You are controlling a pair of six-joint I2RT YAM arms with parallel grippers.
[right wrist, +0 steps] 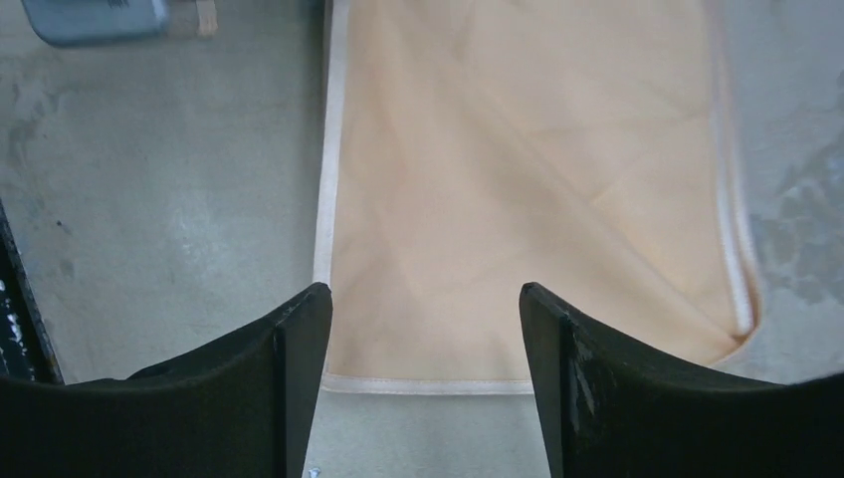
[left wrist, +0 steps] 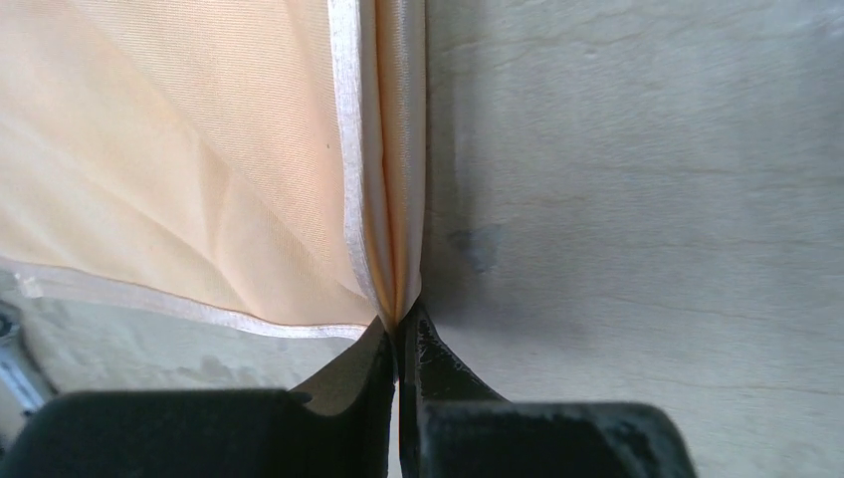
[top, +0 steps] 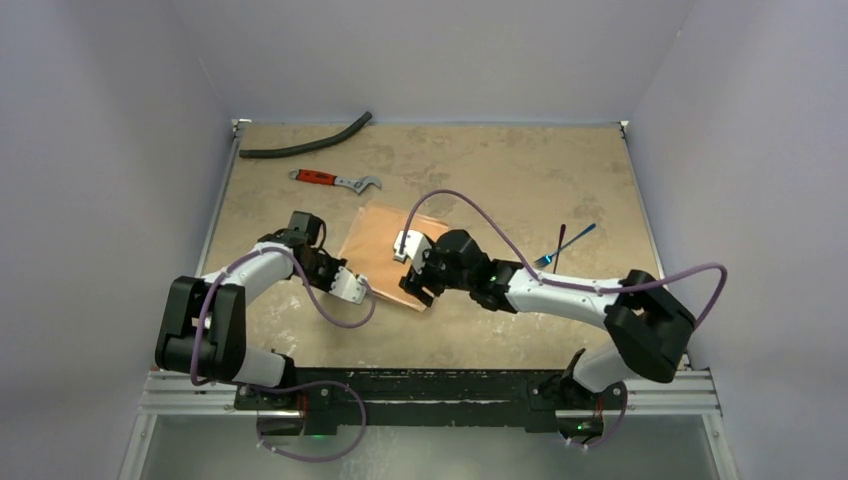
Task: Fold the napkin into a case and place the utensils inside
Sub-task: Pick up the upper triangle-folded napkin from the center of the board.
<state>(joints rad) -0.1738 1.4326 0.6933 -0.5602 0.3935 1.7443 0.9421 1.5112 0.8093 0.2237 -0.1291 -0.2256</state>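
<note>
The peach-orange napkin [top: 378,240] lies folded as a flat rectangle in the middle of the table. My left gripper [top: 362,290] is shut on the napkin's folded edge, which runs straight up from the pinched fingertips in the left wrist view [left wrist: 402,321]; the napkin [left wrist: 189,149] spreads to the left there. My right gripper [top: 418,288] is open and empty, its fingers astride the hemmed near edge of the napkin [right wrist: 518,169], just above it [right wrist: 423,299]. The blue fork [top: 575,240] and the dark purple spoon [top: 560,238] lie crossed on the table to the right.
A red-handled wrench [top: 335,180] lies behind the napkin. A curved black hose [top: 305,143] lies at the back left. Pale walls close the table on three sides. The right arm's purple cable [top: 480,212] arches over the napkin's right side.
</note>
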